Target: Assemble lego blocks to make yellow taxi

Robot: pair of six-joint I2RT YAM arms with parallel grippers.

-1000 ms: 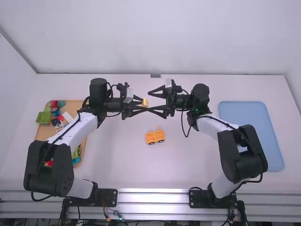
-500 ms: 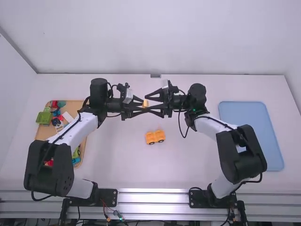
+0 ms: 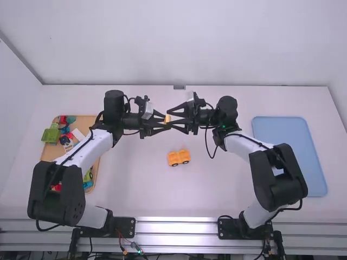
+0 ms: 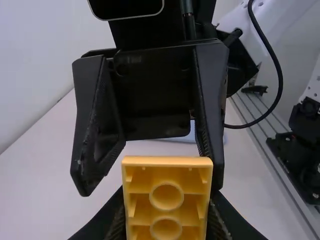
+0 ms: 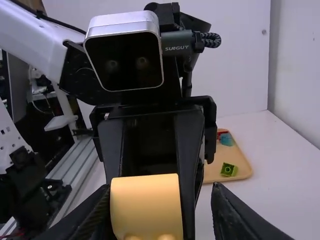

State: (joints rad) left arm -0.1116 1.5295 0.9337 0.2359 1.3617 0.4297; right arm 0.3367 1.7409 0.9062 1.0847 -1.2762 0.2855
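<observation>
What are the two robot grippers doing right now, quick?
Left gripper: closed, holding the yellow block.
Right gripper: open, its fingers spread wider than the yellow block, not closed on it.

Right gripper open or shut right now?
Open: the right gripper has its fingers apart, with a gap between one finger and the yellow block.

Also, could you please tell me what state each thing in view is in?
Left gripper: shut on the yellow block.
Right gripper: open, fingers on either side of the block.
Yellow block: held up off the table, hollow side toward the left wrist camera.
Yellow toy car: on the table, unheld.
Wooden tray: holding toy pieces.
Blue tray: lying flat.
</observation>
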